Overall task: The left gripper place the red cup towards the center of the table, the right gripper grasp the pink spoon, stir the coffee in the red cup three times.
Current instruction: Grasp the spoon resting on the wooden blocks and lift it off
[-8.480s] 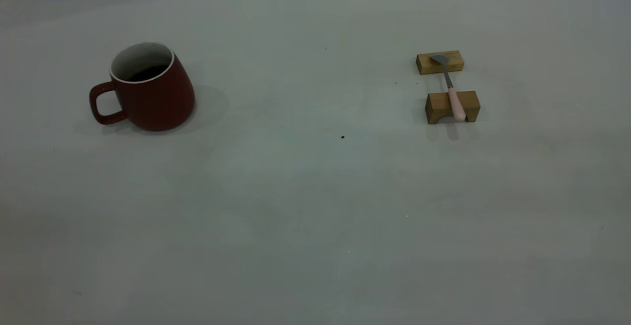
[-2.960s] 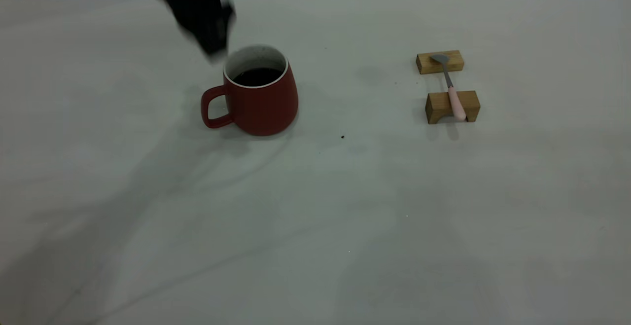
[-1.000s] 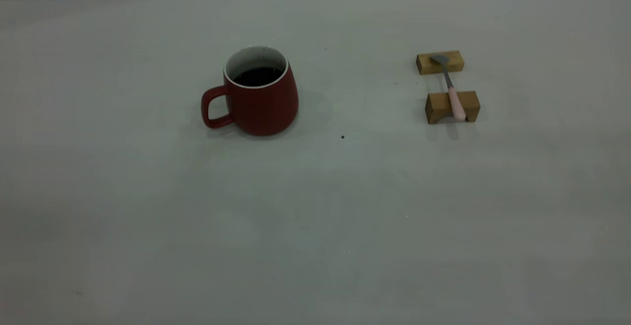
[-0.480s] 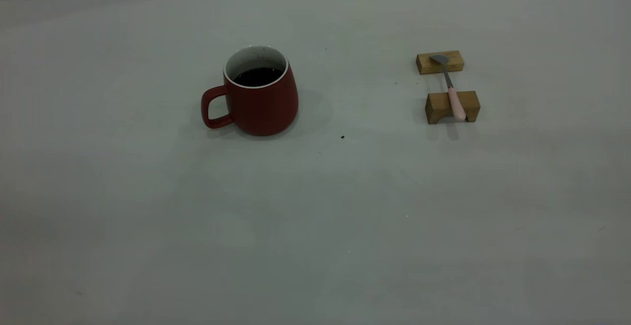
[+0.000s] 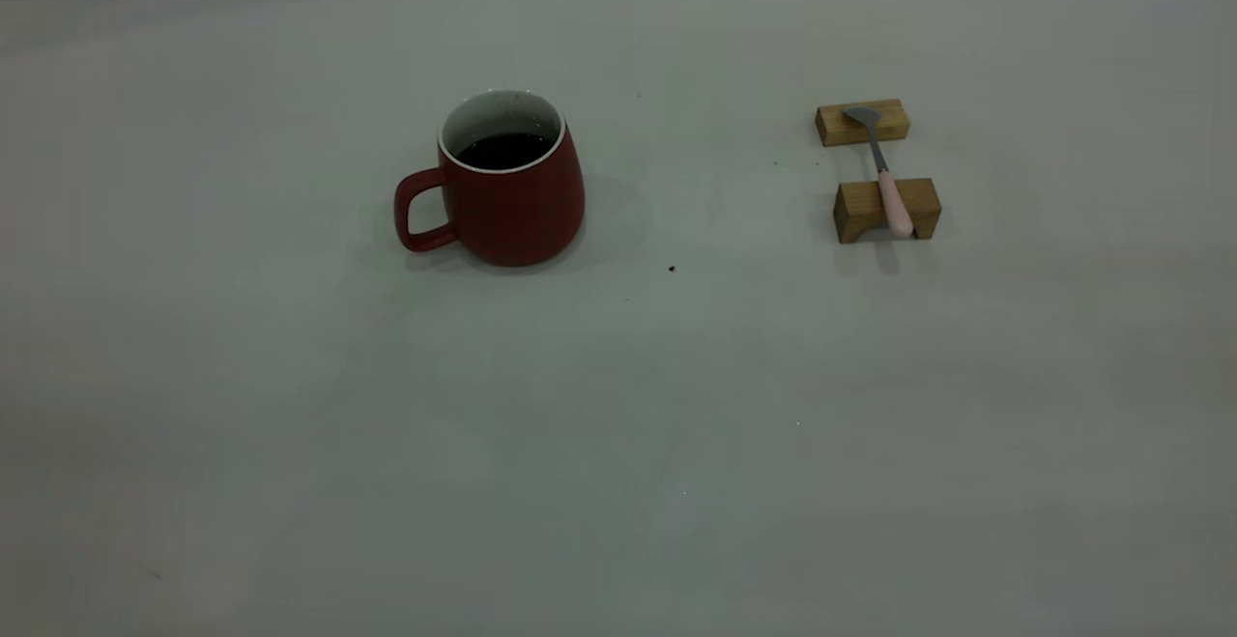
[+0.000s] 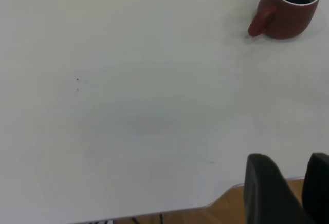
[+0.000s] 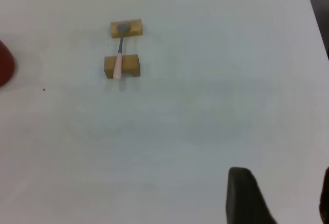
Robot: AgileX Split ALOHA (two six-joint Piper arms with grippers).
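Note:
The red cup [image 5: 507, 202] stands upright on the table [image 5: 618, 405], left of centre, handle to the left, with dark coffee [image 5: 504, 149] inside. The pink spoon [image 5: 889, 188] lies across two wooden blocks at the right, bowl on the far block. Neither gripper appears in the exterior view. In the left wrist view the left gripper [image 6: 289, 158] is open and empty, far back from the red cup [image 6: 288, 11]. The right gripper [image 7: 282, 175] is partly open and empty, well away from the pink spoon [image 7: 119, 62].
The far wooden block [image 5: 862, 123] and the near notched block [image 5: 887, 212] carry the spoon. A small dark speck [image 5: 672, 269] lies between cup and blocks. The table's edge [image 6: 226, 196] runs just under the left gripper, with wooden floor beyond.
The cup went from the far left to near the centre, and the left arm that hung over it has withdrawn from the exterior view. Nothing on the table has moved in the last second.

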